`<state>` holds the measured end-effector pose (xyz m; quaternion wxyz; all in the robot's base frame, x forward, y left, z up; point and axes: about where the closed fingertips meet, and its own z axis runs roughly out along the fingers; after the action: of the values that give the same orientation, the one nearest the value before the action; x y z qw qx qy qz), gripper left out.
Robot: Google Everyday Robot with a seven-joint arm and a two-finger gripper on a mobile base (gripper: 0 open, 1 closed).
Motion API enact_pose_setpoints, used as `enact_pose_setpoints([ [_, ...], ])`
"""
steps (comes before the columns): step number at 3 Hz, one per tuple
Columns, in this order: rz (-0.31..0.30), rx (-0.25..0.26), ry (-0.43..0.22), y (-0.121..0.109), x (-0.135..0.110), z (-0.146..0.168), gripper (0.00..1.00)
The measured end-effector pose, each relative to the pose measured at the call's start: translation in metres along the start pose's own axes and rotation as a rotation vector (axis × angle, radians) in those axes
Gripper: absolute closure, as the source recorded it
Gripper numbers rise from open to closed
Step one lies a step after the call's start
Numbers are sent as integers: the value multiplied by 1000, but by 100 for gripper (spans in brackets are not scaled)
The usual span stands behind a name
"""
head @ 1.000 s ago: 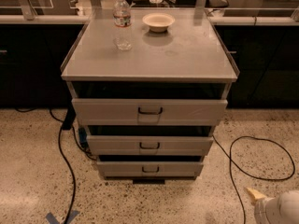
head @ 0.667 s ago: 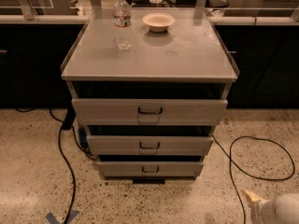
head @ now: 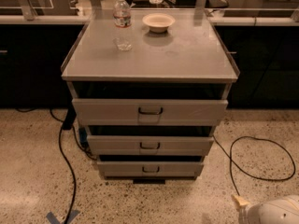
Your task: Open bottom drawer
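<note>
One gripper (head: 262, 212) is hovering low at the view's bottom right; whether it is open cannot be told. The bottom drawer (head: 117, 168) is sitting lowest of three, up-left of it, its handle (head: 150, 169) running horizontally.

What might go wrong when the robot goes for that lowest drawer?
1. The gripper sits at the lower right, away from the bottom drawer; its handle is small and close under the middle drawer's handle, so it might catch the wrong one.
2. A black cable loops over the floor right of the cabinet and could snag.
3. A jolt might topple the water bottle standing on top.
</note>
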<state>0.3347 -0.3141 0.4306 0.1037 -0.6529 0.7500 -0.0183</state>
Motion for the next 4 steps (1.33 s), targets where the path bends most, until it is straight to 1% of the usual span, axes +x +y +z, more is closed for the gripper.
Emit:
enact_pose_setpoints([
  [1,0,4,-25,0,-7,19,0],
  [2,3,40,-67,1,-15,33,0],
  [3,-3,105,-123,-6,-27,39,0],
  [4,-14,109,-130,-5,-29,41,0],
])
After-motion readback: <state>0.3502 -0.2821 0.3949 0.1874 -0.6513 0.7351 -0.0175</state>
